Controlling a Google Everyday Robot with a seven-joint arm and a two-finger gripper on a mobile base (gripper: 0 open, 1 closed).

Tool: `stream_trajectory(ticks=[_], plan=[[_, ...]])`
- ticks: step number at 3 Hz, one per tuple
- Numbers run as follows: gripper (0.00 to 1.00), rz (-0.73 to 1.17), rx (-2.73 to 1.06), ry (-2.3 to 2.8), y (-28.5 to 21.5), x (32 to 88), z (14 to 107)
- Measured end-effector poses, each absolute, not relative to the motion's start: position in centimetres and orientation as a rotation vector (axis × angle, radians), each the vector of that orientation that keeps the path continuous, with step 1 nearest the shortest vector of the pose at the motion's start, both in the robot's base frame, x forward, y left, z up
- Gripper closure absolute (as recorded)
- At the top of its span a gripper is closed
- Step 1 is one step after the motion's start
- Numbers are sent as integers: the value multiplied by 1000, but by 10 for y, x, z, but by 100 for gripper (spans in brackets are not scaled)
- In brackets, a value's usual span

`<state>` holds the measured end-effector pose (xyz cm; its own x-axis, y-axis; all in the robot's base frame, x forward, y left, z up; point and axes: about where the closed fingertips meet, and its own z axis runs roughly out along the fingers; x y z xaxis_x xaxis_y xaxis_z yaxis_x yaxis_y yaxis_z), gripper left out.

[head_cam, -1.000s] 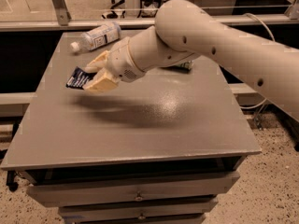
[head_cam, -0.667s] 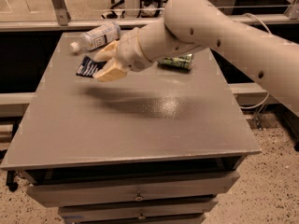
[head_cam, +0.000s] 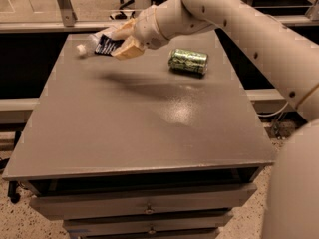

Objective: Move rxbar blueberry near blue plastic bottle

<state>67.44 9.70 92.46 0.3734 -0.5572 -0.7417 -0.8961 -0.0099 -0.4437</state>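
Step in hand, as judged: carry almost finished, release pending.
End effector (head_cam: 117, 44): was raised over the desk (head_cam: 149, 128) at eleven o'clock, pinching the rxbar blueberry (head_cam: 105, 45).
Rxbar blueberry: flat navy wrapper, white lettering, tilted, overlapping the lying blue plastic bottle (head_cam: 88, 41).
Next move called for lowering and letting go without nudging the bottle.
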Motion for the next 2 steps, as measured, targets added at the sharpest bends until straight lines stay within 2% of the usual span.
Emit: stream_trajectory(ticks=[2], plan=[[100, 358, -1698, 1385, 89, 742, 903]])
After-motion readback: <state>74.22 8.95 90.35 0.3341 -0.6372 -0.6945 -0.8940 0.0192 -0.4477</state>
